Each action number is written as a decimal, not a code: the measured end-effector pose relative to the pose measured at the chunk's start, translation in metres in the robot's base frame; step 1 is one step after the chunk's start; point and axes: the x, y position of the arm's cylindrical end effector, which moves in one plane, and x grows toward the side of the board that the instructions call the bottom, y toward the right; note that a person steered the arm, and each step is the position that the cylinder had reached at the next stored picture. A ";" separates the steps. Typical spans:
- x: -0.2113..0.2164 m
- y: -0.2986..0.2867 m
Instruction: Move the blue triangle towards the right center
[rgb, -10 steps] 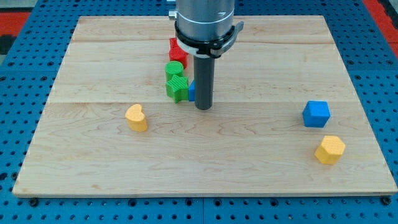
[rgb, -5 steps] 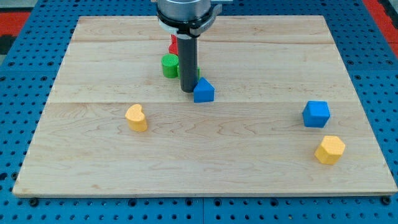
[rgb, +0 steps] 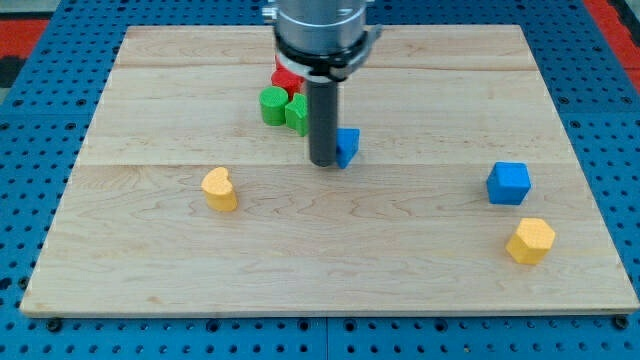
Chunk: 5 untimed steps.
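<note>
The blue triangle (rgb: 348, 146) lies near the board's middle, a little above centre, partly hidden behind my rod. My tip (rgb: 323, 163) rests on the board at the triangle's left side, touching or nearly touching it. The rod rises from there to the arm's grey body at the view's top.
Two green blocks (rgb: 273, 105) (rgb: 297, 113) and a red block (rgb: 287, 79) cluster up-left of my tip. A yellow heart-like block (rgb: 219, 189) lies at the left. A blue cube (rgb: 509, 183) and a yellow hexagonal block (rgb: 529, 240) lie at the right. The wooden board (rgb: 150, 270) sits on a blue pegboard.
My tip went from the triangle's right, up around to its upper left, then came down to its left side. The blue triangle has shifted to the right. One green block moved up toward the cluster.
</note>
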 end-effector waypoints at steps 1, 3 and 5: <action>0.000 0.037; -0.018 -0.032; -0.027 0.067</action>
